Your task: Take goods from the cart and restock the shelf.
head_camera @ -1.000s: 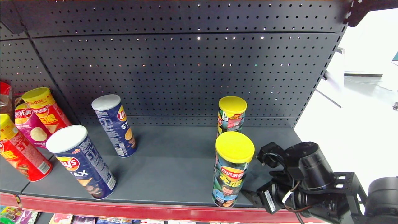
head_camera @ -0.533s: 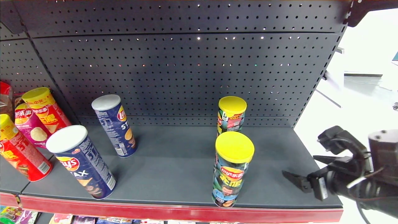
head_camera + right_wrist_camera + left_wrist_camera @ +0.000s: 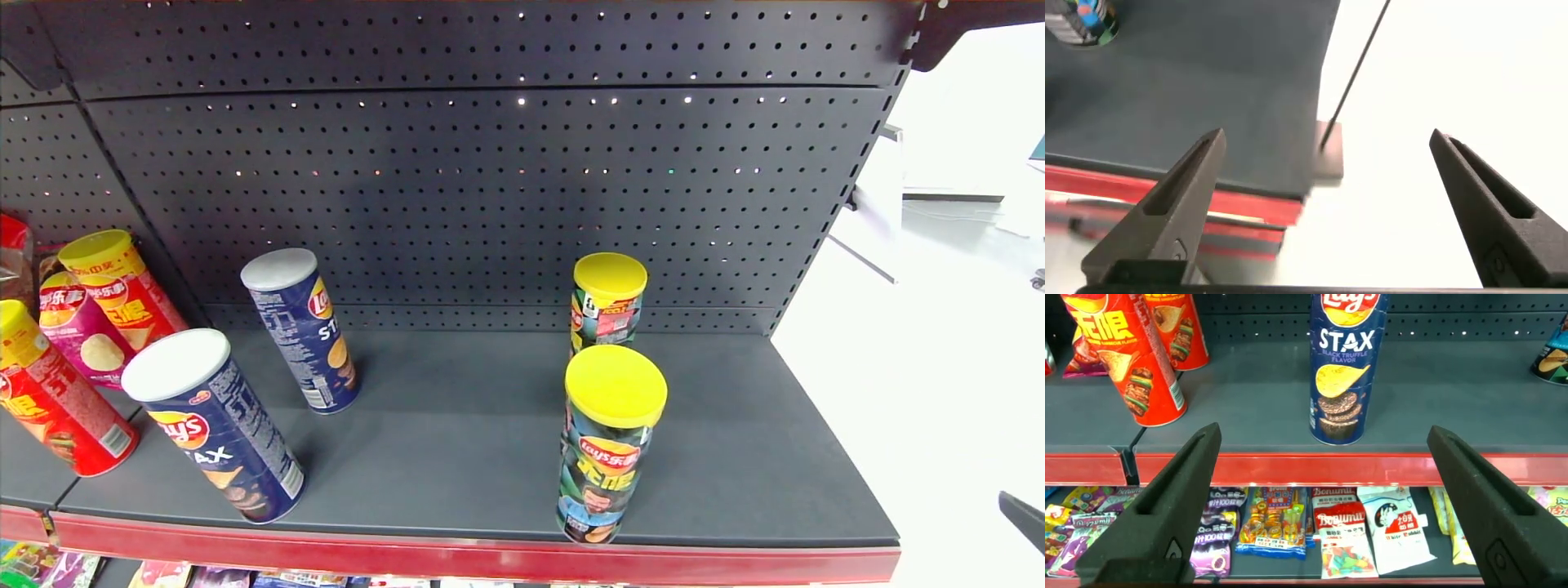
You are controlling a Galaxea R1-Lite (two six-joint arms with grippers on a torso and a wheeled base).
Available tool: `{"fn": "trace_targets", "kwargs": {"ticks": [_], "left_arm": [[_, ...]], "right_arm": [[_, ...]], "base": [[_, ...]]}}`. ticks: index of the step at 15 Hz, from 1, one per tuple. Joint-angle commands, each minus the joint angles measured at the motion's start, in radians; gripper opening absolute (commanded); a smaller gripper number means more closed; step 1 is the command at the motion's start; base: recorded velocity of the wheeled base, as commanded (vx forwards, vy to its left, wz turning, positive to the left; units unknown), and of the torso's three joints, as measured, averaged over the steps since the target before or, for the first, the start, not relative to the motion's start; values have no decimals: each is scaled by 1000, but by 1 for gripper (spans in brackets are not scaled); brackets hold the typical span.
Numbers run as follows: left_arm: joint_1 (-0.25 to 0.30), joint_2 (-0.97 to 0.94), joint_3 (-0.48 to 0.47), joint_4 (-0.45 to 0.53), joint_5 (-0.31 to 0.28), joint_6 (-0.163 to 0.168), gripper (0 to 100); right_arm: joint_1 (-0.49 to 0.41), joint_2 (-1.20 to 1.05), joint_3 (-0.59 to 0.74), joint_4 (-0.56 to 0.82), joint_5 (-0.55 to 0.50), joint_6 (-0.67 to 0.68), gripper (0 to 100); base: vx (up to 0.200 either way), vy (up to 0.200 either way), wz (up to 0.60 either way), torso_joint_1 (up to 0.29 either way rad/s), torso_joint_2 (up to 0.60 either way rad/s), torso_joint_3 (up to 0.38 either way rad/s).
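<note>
Two yellow-lidded chip cans stand upright on the dark shelf (image 3: 457, 441), one at the front (image 3: 612, 441) and one behind it (image 3: 608, 302). Further left stand two blue cans, one at the front (image 3: 214, 425) and one at the back (image 3: 302, 327). My right gripper (image 3: 1327, 204) is open and empty, off the shelf's right end (image 3: 1327, 155); one of its fingertips (image 3: 1024, 516) shows at the head view's lower right edge. My left gripper (image 3: 1323, 506) is open and empty, level with the red shelf lip (image 3: 1315, 467), below the front blue can (image 3: 1343, 367).
Red and pink cans (image 3: 57, 400) crowd the shelf's left end. A perforated back panel (image 3: 490, 188) closes the rear. Bagged snacks (image 3: 1315, 531) hang on the tier below. Bare shelf lies between the blue and yellow-lidded cans and right of the latter.
My right arm has pulled away from beside the front yellow-lidded can, moving right and up until it has almost left the head view. The cans have not moved.
</note>
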State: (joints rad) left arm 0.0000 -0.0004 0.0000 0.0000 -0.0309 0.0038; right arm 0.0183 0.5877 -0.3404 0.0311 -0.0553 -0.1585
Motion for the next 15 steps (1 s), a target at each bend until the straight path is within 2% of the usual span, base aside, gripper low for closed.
{"fn": "trace_targets", "kwargs": {"ticks": [1,2,4,7,9,10,13,14,15], "left_arm": [[0,0,0,0,0,-1,100],[0,0,0,0,0,-1,100],[0,0,0,0,0,1,100],[0,0,0,0,0,1,100],[0,0,0,0,0,1,100],[0,0,0,0,0,1,100],[0,0,0,0,0,1,100],[0,0,0,0,0,1,100],[0,0,0,0,0,1,100]], "right_arm": [[-60,-466,147,105,9,5,100],[-58,-525,198,92,-1,7,100],[-58,-517,219,67,-31,30,100],[-55,-512,267,63,-15,39,100],[-43,-512,271,63,55,79,100],[-9,-559,274,59,126,85,100],[-18,-588,279,55,51,108,100],[-18,-588,299,9,-44,163,100],[-18,-588,310,-11,-34,168,100]], "base": [[0,0,0,0,0,0],[0,0,0,0,0,0],[0,0,0,0,0,0],[0,0,0,0,0,0],[0,0,0,0,0,0],[0,0,0,0,0,0],[0,0,0,0,0,0],[0,0,0,0,0,0],[0,0,0,0,0,0]]}}
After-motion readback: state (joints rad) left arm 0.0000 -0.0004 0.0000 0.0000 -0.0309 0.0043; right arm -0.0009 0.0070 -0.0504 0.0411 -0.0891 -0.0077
